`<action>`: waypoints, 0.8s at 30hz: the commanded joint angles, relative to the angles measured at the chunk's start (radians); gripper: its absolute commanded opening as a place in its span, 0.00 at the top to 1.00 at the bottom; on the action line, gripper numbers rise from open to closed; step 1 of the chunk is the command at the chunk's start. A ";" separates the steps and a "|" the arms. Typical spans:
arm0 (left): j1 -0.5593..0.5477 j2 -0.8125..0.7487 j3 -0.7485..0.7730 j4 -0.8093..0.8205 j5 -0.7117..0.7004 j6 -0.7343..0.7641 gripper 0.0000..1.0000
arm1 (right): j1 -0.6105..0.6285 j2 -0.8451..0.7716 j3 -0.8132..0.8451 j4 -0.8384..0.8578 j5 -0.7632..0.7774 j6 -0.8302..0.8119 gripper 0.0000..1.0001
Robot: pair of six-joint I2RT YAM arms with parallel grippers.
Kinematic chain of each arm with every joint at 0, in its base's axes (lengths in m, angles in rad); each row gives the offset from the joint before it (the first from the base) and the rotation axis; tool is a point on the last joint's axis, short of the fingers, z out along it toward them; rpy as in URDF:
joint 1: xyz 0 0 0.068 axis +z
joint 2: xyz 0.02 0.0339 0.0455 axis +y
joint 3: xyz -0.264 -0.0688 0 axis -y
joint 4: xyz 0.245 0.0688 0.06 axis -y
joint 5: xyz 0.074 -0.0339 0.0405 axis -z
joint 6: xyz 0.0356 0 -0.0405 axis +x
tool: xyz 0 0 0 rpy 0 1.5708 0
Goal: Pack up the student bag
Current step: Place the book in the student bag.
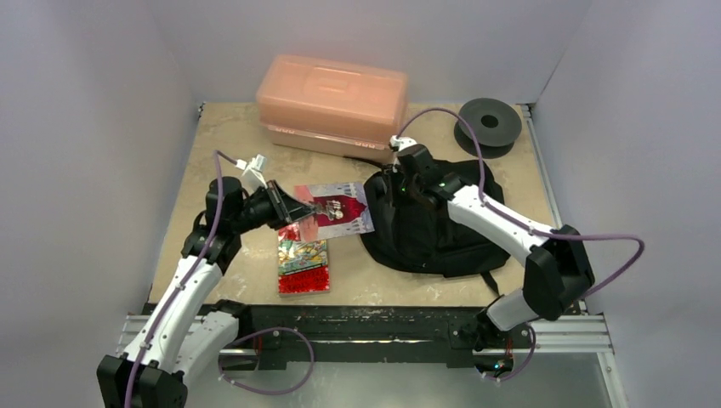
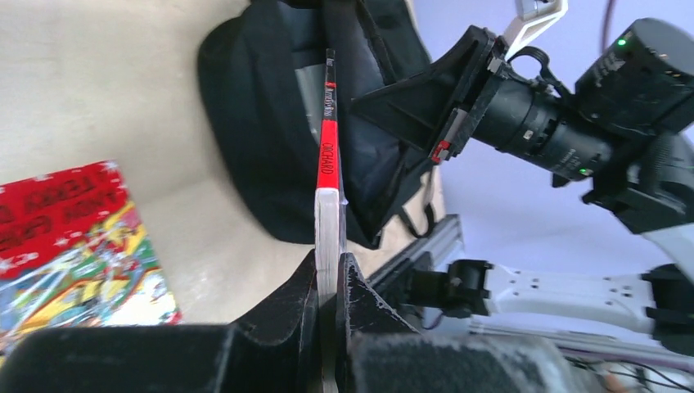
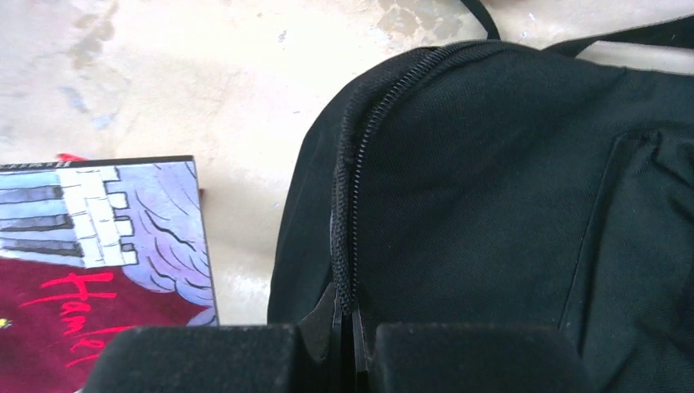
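Note:
The student bag (image 1: 417,238), a soft black backpack, lies right of the table's middle. My right gripper (image 1: 406,185) is at its upper left rim, shut on the zipped edge (image 3: 348,205) of the bag (image 3: 491,188); the jaws pinch the zip fabric at my right gripper (image 3: 350,315). My left gripper (image 1: 298,208) is shut on a red and lilac book (image 1: 338,208), held above the table just left of the bag. In the left wrist view this book (image 2: 328,155) stands edge-on between my left gripper's jaws (image 2: 330,266), its far end at the bag (image 2: 262,139).
A second, colourful red book (image 1: 303,263) lies flat on the table below the held one. A translucent orange-pink box (image 1: 332,102) stands at the back. A black spool (image 1: 489,123) sits at the back right. White walls enclose the table.

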 commanded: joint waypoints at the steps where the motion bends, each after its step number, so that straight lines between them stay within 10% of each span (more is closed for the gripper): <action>1: 0.000 0.046 -0.051 0.334 0.162 -0.173 1.00 | -0.137 -0.189 -0.082 0.175 -0.359 0.030 1.00; 16: -0.324 0.645 0.096 0.808 0.010 -0.421 1.00 | -0.360 -0.362 -0.174 0.261 -0.712 0.177 1.00; 24: -0.515 1.001 0.437 0.685 -0.243 -0.519 1.00 | -0.362 -0.372 -0.191 0.264 -0.716 0.179 1.00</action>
